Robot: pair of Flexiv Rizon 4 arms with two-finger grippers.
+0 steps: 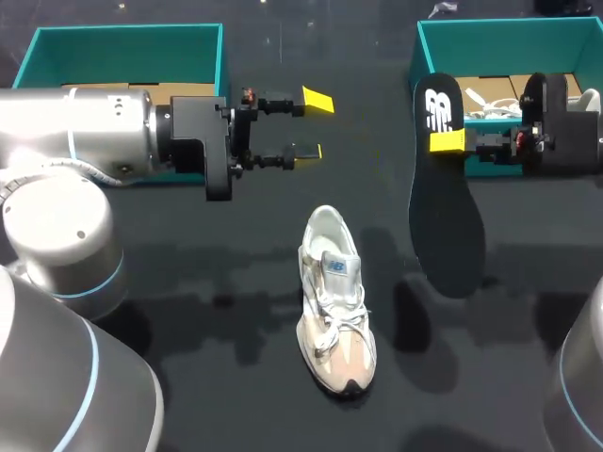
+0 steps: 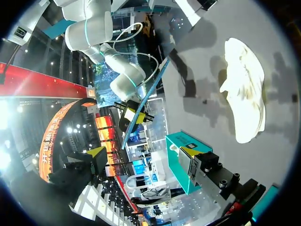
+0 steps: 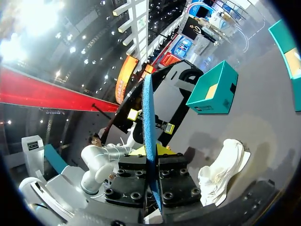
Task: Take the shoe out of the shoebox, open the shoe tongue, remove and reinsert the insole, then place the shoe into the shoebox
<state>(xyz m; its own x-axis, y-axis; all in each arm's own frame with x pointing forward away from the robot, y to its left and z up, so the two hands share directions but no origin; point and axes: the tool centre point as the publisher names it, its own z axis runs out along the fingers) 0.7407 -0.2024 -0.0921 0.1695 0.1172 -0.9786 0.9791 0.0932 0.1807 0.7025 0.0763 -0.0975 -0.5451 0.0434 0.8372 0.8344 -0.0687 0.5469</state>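
**Head view.** The shoe, a pale lace-up trainer, lies on the dark table at lower centre of the frame. Its toe points toward the bottom edge and its heel opening toward the top, and neither arm touches it. The left gripper enters from the left edge and hangs over the table at upper centre, just right of the upper-left shoebox. Its yellow-tipped fingers are spread apart with nothing between them. The right gripper enters from the right edge and is clenched on the black insole near one end, in front of the upper-right shoebox. From the grip the insole runs down the frame, to the right of the shoe and apart from it. Whether its lower end meets the table cannot be told. **Right wrist view.** The insole appears edge-on as a thin blue strip pinched between the two finger blocks. The shoe lies on the table beside the gripper, and the upper-left shoebox stands farther ahead. **Left wrist view.** The shoe lies on the table off to one side of the open fingers. The right arm, with the insole edge-on in its grip, stands ahead of them.
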